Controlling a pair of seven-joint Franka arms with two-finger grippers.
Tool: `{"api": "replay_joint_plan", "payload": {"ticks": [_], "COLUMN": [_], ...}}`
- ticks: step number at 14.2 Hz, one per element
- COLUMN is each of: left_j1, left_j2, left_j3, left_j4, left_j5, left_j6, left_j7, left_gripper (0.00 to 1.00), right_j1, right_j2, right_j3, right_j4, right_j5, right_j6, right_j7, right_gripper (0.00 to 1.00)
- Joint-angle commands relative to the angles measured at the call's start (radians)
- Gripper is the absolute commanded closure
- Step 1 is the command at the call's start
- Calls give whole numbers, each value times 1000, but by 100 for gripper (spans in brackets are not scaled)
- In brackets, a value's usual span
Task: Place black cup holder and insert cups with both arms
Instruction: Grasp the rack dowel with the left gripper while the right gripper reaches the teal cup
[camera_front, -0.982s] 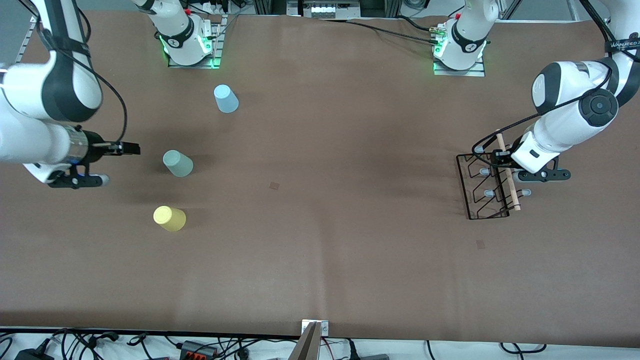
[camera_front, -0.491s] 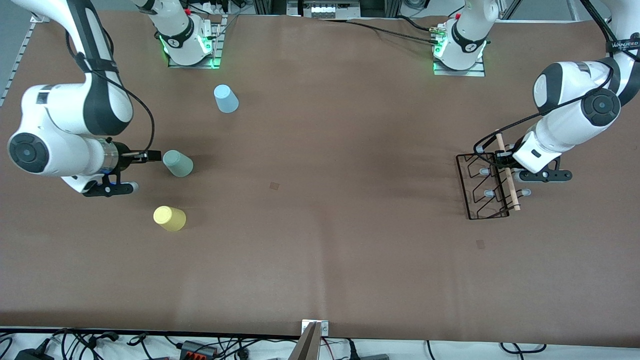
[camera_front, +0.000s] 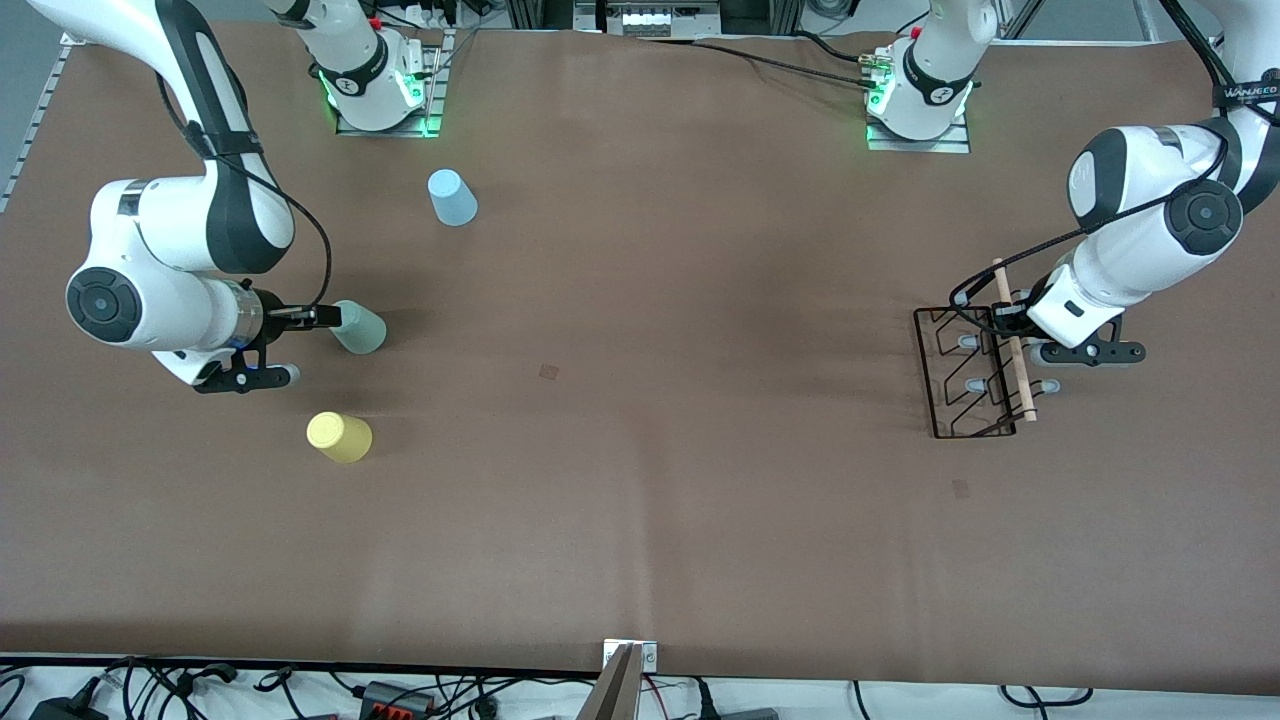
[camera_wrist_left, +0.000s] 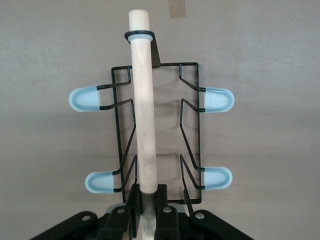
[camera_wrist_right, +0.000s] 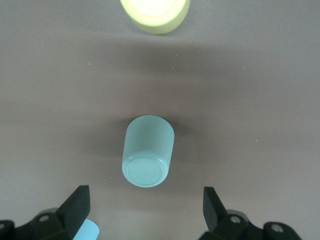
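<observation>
Black wire cup holder (camera_front: 975, 372) stands at the left arm's end of the bench (camera_front: 640, 500), the left tool (camera_wrist_left: 146, 207) clamped on its wooden rod (camera_wrist_left: 142, 110); the right tool (camera_wrist_right: 145, 205), fingers apart, flanks the mint green cup (camera_wrist_right: 148, 150).

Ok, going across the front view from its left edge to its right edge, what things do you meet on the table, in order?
Right gripper, open, at the mint green cup → yellow cup → mint green cup → light blue cup → black cup holder → left gripper, shut on the holder's wooden rod.
</observation>
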Motion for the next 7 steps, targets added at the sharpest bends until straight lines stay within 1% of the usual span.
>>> {"api": "replay_joint_plan", "payload": {"ticks": [1, 3, 7], "left_j1": [0, -3, -3], "left_j2": [-11, -24, -54], "left_j3": [-6, -26, -136], "left_j4": [5, 14, 53], "left_j5": [-24, -24, -24], "left_j6": [-1, -30, -111], "left_j7": [35, 57, 51], "left_gripper": [100, 100, 100], "right_j1": [6, 6, 18], "right_j2": [12, 30, 47], "right_j3": [-2, -2, -2], "right_j4": [-21, -34, -70], "right_j5": [10, 10, 12], "right_j6": [16, 32, 71], "right_j7": [5, 5, 5], "right_gripper": [0, 0, 0]}}
